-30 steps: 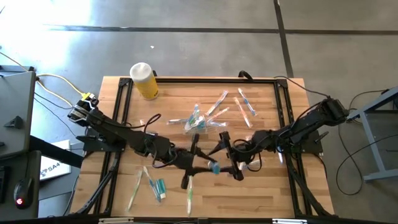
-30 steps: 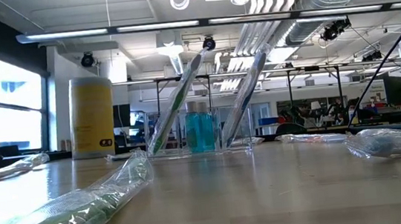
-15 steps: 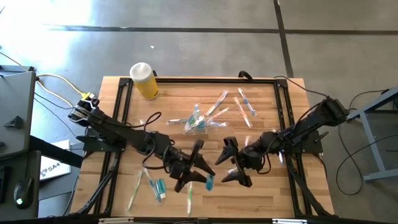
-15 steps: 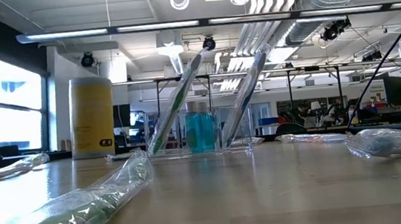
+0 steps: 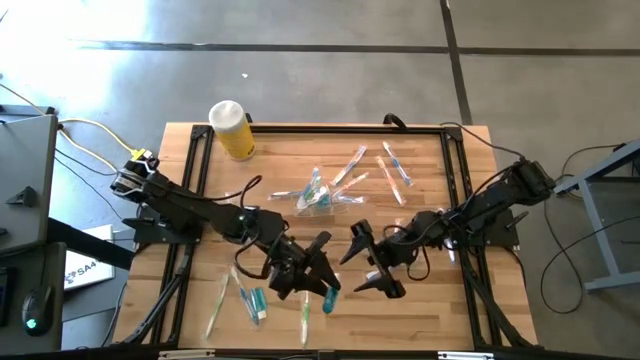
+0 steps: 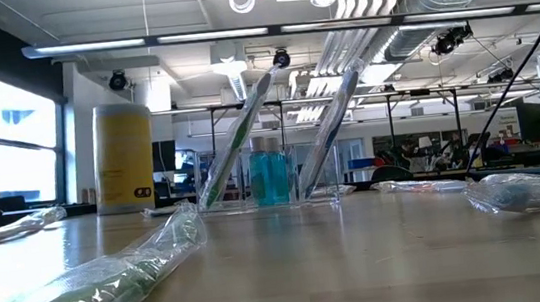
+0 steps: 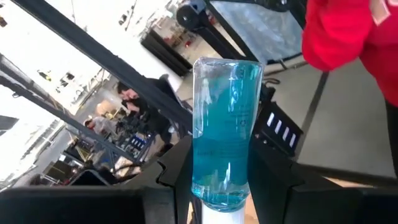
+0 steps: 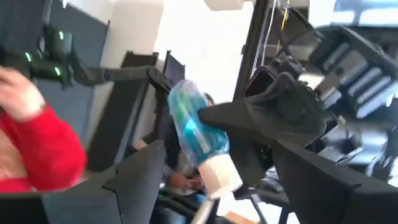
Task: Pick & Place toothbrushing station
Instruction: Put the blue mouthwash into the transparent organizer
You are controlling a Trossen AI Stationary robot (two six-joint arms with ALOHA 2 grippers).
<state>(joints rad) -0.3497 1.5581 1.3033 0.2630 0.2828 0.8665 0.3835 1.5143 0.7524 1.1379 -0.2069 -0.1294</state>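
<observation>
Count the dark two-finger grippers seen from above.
2. The left gripper, over the wooden table, holds a small teal bottle with a white cap; the right gripper stands open just beside it.

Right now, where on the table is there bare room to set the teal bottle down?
Bare wood: the near right corner by the right pincer, and between yellow bottle and container. Crowded: around the container, and near left, where brushes lie beside the left pincer holding the teal bottle.

A yellow bottle (image 5: 232, 130) stands near the wooden table's (image 5: 420, 310) corner.
</observation>
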